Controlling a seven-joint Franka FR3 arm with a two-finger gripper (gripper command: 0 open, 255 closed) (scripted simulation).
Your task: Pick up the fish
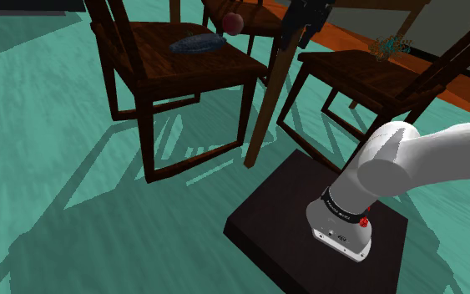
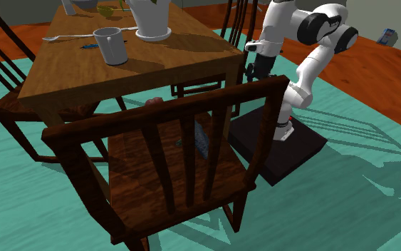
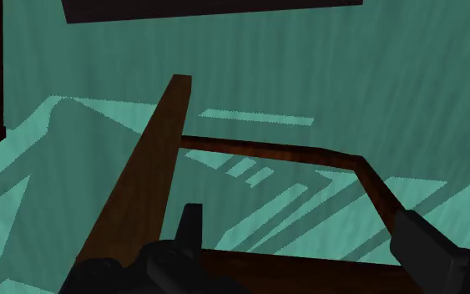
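Black fingers (image 3: 189, 230) of the end effector (image 3: 295, 215) stand wide apart with nothing gripped. Between them show only teal floor (image 3: 325, 75) and dark wooden rungs (image 3: 275, 150), and just beside one finger runs a slanting post that I take for the counter leg (image 3: 154, 167). From the shoulder camera, the end effector hangs high on the far side of that leg from the chair (image 1: 187, 75), well apart from its seat. The fish (image 1: 198, 42), a dark blue-grey, flat, slender shape, lies on that chair's seat, away from the back slats (image 1: 112, 38). A red round thing (image 1: 234, 22) sits near the fish, at the front edge of the same seat. The step in hand looks like the approach, with most of the task ahead. To do it well, the end effector should stay high enough to clear the counter leg while crossing to a spot straight above the chair's seat. Only then should it come down, with the spread fingers set across the fish's narrow width rather than along its length. Because the fish sits so low on the chair, the tips need to reach almost to the seat before closing. A slow final descent would guard against jamming into the wood or nudging the fish toward the chair's edge.
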